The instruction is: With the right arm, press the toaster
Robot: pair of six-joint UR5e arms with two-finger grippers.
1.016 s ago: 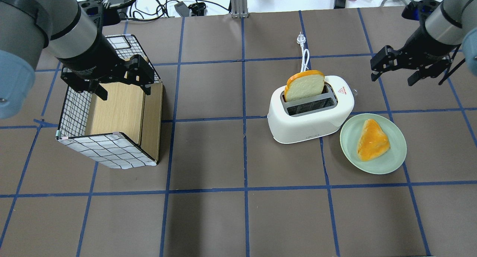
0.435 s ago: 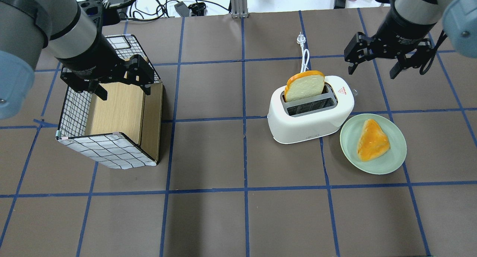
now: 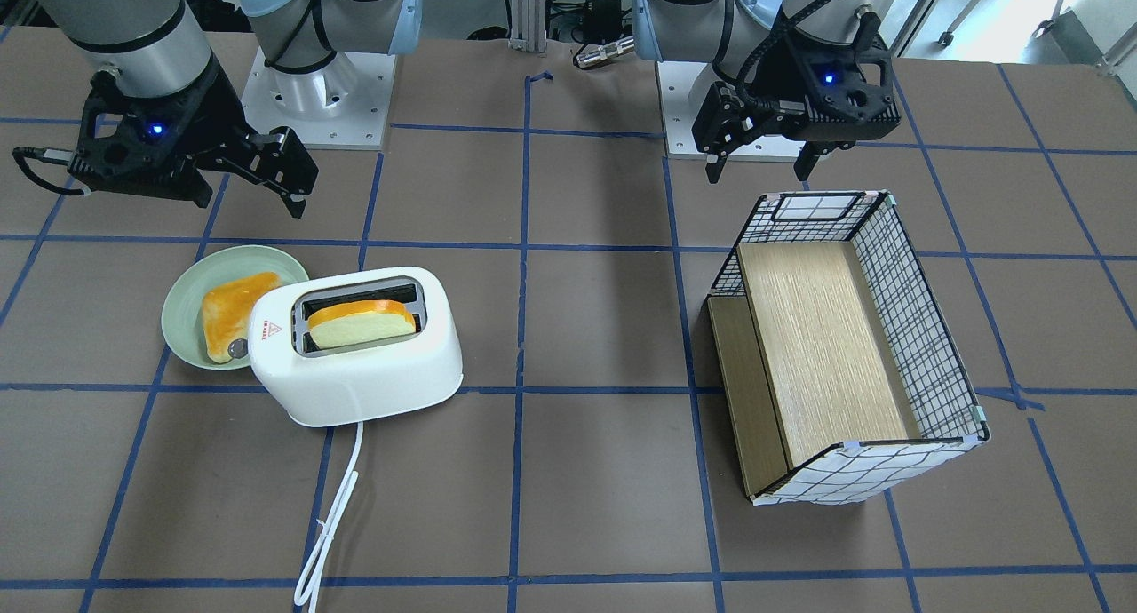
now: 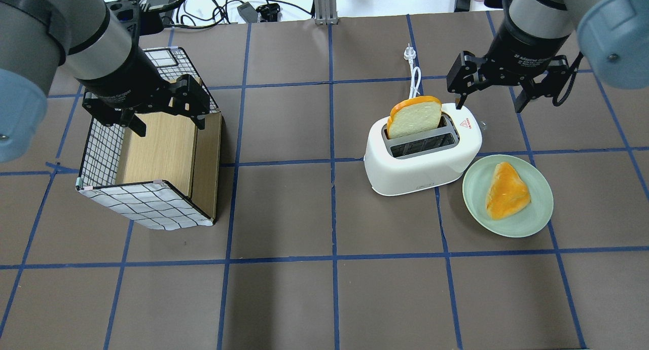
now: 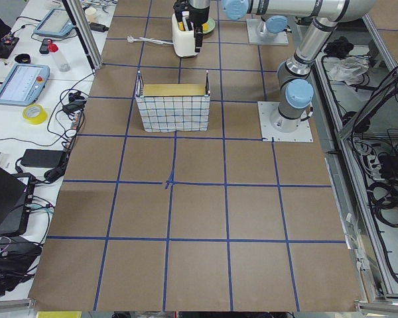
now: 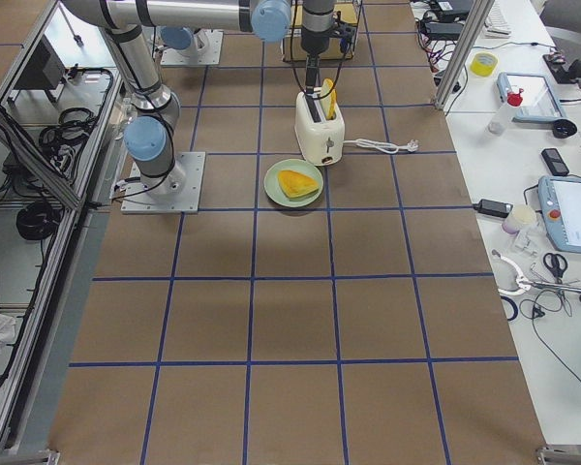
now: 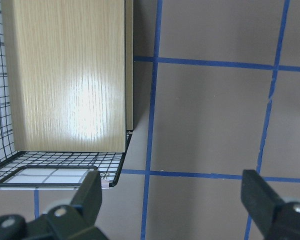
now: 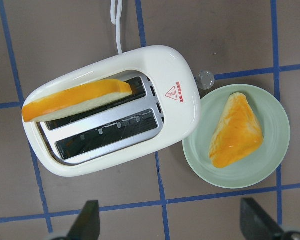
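Note:
The white two-slot toaster (image 4: 421, 162) stands right of centre, with a bread slice (image 4: 415, 117) upright in its far slot and a grey knob (image 4: 480, 123) on its right end. It also shows in the front view (image 3: 355, 373) and the right wrist view (image 8: 115, 115). My right gripper (image 4: 489, 99) is open and empty, in the air just behind the toaster's right end, touching nothing. In the right wrist view its fingertips (image 8: 90, 220) frame the toaster and plate from above. My left gripper (image 4: 170, 126) is open and empty above the basket (image 4: 101, 152).
A pale green plate (image 4: 537, 208) with a piece of toast (image 4: 507, 190) sits against the toaster's right front. The white cord (image 4: 415, 76) runs away behind the toaster. The wire basket with a wooden box inside (image 3: 915, 329) stands on the left half.
My right gripper has swung left and forward from the table's right edge to just behind the toaster's right end, still open. The left arm, toaster and plate have not moved.

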